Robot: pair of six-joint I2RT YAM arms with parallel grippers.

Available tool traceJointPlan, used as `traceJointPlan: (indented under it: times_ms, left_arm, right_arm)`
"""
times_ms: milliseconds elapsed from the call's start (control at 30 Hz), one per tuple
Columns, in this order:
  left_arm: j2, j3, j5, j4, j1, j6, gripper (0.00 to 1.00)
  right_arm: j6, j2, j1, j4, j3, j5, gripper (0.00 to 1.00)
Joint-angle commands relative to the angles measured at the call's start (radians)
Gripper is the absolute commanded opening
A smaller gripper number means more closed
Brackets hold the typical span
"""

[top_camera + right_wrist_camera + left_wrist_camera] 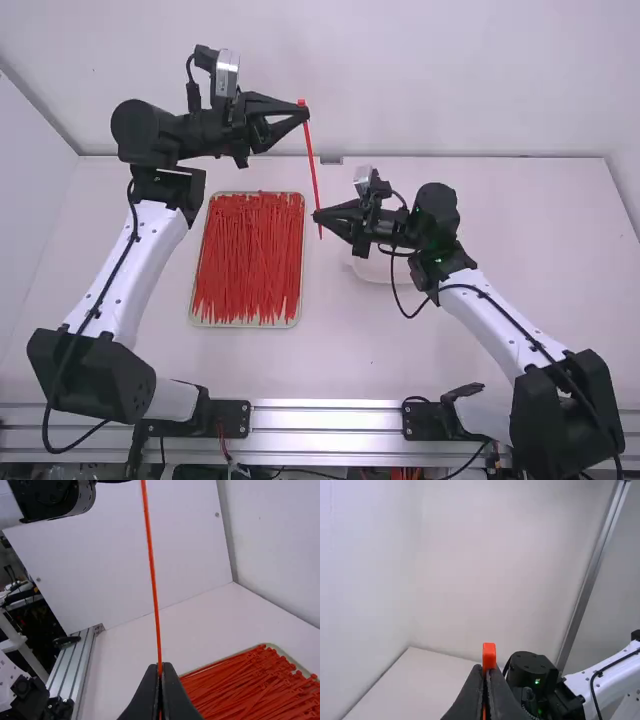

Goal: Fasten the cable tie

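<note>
A red cable tie [312,165] is clamped at its head by the closed left gripper [299,110], near its tail by the closed right gripper [318,214].

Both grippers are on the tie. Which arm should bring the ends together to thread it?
Probably right. The right gripper pinches the tie near its tail, while the left gripper holds the head up high. Curling the tail up to the head looks like the easier move.

Cable tie [312,165] spans left pincer [300,108] above, right pincer [317,213] below.
</note>
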Motion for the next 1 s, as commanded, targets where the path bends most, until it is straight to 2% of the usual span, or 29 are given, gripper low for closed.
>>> traceJointPlan:
  times_ms: [0,33,67,167,467,600,800,967]
  left_arm:
    - [-0.008,0.023,-0.021,0.006,-0.002,-0.005,0.15]
    - [-0.008,0.023,-0.020,0.010,-0.002,-0.002,0.31]
    - [-0.008,0.023,-0.020,0.009,-0.002,-0.002,0.52]
    - [-0.008,0.023,-0.021,-0.006,-0.001,0.026,0.99]
    - [-0.008,0.023,-0.063,-0.194,0.057,0.167,0.99]
    - [-0.008,0.023,-0.120,-0.305,0.071,0.232,0.99]
    - [-0.008,0.023,-0.127,-0.333,0.073,0.269,0.99]
    - [-0.008,0.023,-0.224,-0.366,0.077,0.267,0.99]
  right_arm:
    - [0.004,0.001,-0.002,0.019,-0.002,-0.011,0.00]
    - [0.003,0.000,-0.002,0.032,-0.002,-0.010,0.00]
    - [0.003,0.001,-0.002,0.042,-0.002,-0.011,0.00]
    - [0.005,-0.005,-0.005,0.043,-0.001,-0.010,0.00]
    - [0.129,-0.006,-0.095,0.079,0.000,-0.009,0.00]
    - [0.153,-0.006,-0.138,0.016,0.024,0.051,0.00]
    - [0.154,-0.006,-0.169,-0.019,0.048,0.147,0.00]
    - [0.162,-0.006,-0.192,-0.026,0.065,0.203,0.00]
